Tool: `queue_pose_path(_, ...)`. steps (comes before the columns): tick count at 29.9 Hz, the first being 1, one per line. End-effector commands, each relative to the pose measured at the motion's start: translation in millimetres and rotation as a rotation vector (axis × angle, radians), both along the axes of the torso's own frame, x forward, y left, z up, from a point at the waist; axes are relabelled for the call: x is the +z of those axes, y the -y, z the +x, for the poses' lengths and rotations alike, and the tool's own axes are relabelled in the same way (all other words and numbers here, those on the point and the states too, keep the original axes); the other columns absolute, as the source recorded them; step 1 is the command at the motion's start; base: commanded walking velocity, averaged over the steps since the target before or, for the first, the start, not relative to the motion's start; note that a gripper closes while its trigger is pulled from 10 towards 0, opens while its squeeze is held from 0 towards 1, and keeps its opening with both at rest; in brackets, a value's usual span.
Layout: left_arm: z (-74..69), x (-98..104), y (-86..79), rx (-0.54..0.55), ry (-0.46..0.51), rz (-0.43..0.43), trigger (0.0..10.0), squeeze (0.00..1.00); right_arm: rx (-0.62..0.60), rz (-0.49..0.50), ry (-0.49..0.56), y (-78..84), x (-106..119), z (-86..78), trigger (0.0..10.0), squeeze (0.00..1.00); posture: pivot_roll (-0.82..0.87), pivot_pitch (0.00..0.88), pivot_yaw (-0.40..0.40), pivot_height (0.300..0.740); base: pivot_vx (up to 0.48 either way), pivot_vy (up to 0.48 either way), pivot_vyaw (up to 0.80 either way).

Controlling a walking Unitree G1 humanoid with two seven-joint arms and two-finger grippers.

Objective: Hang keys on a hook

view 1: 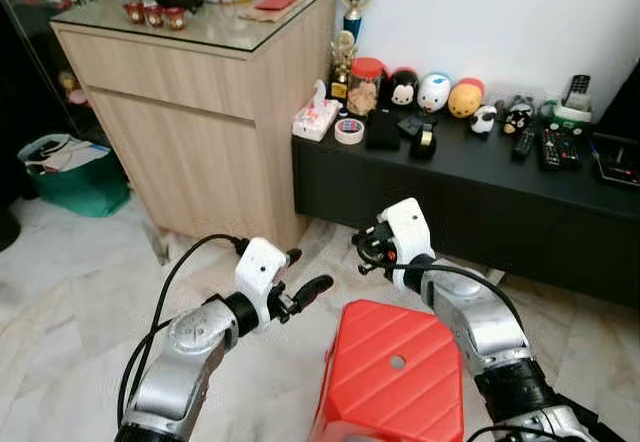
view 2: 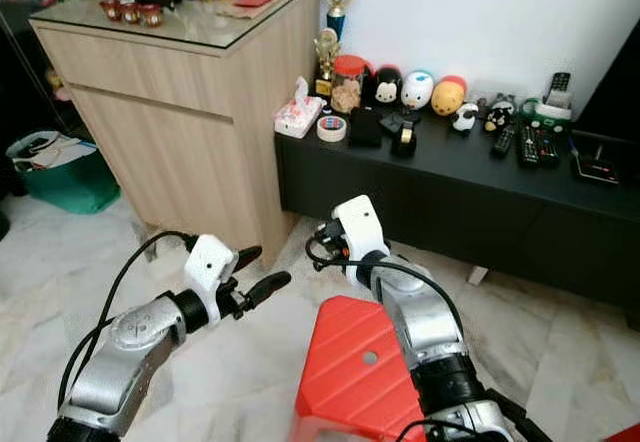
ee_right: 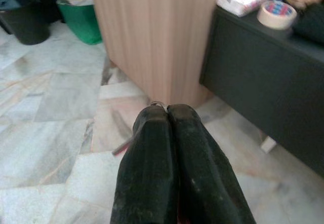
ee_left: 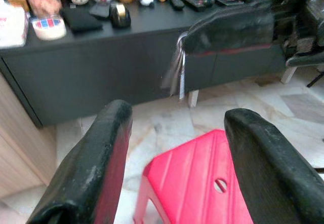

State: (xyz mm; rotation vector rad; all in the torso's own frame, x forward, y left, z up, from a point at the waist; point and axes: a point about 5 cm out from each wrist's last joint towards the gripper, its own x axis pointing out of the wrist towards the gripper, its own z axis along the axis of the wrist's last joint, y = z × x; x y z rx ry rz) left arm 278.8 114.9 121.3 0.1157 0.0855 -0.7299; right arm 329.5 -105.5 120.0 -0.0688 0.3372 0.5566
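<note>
Marble floor (view 1: 60, 292), wooden cabinet (view 1: 200, 102)

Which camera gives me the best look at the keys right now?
The left wrist view: the keys dangle in profile from the shut right gripper. The right wrist view shows just a bit of ring at the fingertips and part of the keys to the left of the fingers. The eye views don't resolve them.

A marble floor (view 1: 70, 292) was occupied by a red stool (view 1: 395, 372), a green bag (view 1: 75, 177), a wooden cabinet (view 1: 200, 112) and a low black table (view 1: 480, 187). On the table, a tissue pack (view 1: 316, 117), tape roll (view 1: 349, 130), plush toys (view 1: 434, 92) and remotes (view 1: 553, 146) were arranged.
</note>
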Motion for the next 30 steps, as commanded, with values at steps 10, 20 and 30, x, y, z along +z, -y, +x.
queue_pose_path(10,-3.4,5,16.8,-0.083,-0.011,0.064,10.0,0.00,0.011,0.016,-0.018,-13.2,13,-11.5,10.0,0.00,0.08,0.000,-0.043,0.740,0.000,0.000,0.00)
queue_pose_path(20,0.5,10,22.8,-0.097,0.029,0.105,10.0,0.00,0.051,0.013,-0.099,-25.5,12,-23.7,10.0,0.00,0.08,0.000,-0.048,0.740,0.000,0.000,0.00)
queue_pose_path(30,6.6,7,24.1,-0.070,0.037,0.170,10.0,0.00,0.056,0.022,-0.113,-29.2,19,-28.2,10.0,0.00,0.07,0.000,-0.051,0.740,0.000,0.000,0.00)
